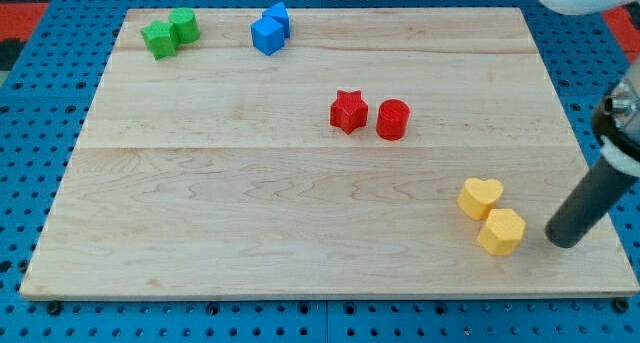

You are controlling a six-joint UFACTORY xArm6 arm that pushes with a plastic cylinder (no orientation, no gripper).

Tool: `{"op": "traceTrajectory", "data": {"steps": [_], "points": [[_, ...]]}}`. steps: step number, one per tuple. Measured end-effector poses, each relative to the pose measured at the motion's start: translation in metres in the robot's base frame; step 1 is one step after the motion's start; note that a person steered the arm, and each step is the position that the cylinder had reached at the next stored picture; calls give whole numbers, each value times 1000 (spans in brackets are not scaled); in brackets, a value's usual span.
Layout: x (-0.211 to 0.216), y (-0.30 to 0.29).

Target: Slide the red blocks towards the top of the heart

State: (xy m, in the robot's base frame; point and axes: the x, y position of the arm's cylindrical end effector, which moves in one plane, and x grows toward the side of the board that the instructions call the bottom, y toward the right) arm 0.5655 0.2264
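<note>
A red star block (348,111) and a red cylinder block (393,119) sit side by side near the board's middle, slightly apart. A yellow heart block (481,197) lies at the view's lower right, with a yellow hexagonal block (502,231) touching it just below. My tip (563,239) rests on the board to the right of the yellow hexagonal block, a short gap away, and far to the lower right of the red blocks.
Two green blocks (169,32) touch each other at the view's top left. Two blue blocks (271,28) touch each other at the top centre. The wooden board (200,203) lies on a blue pegboard; its right edge is close to my tip.
</note>
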Motion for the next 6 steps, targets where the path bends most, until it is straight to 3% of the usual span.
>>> {"op": "traceTrajectory", "data": {"steps": [2, 3, 4, 6], "points": [[0, -28], [-10, 21], [-78, 23], [-219, -94]]}}
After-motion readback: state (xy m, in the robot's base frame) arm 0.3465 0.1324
